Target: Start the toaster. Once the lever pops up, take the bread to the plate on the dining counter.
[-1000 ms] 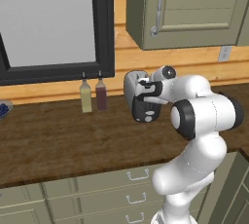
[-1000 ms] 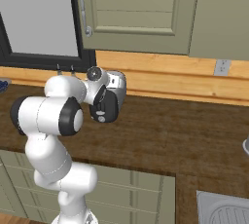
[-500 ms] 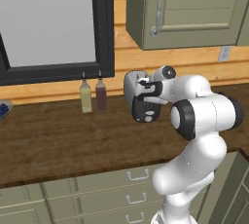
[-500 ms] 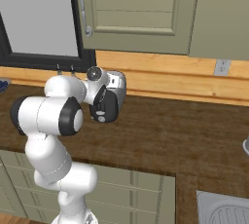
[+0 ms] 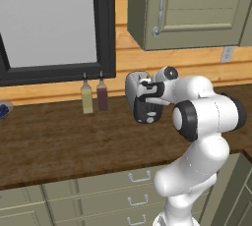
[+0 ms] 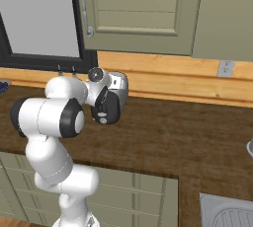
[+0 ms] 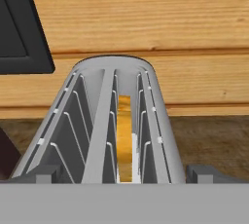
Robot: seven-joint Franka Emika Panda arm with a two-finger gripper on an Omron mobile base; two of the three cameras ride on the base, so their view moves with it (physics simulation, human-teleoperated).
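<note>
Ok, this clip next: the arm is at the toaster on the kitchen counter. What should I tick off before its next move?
1. Claw open: ok, its tips stand wide to either side of the toaster.
2. Bread in a slot: ok, a tan slice sits in the right slot.
3. Claw lined up over the toaster: ok in the hand view.
4. Lever down or up: cannot tell, the lever is too small to read on the end panel.
5. Bottles clear of the arm: ok, they stand apart by the wall.

Kitchen: wood counter [image 5: 59,141], olive cabinets [image 6: 148,14], sink [image 6: 227,213]
</note>
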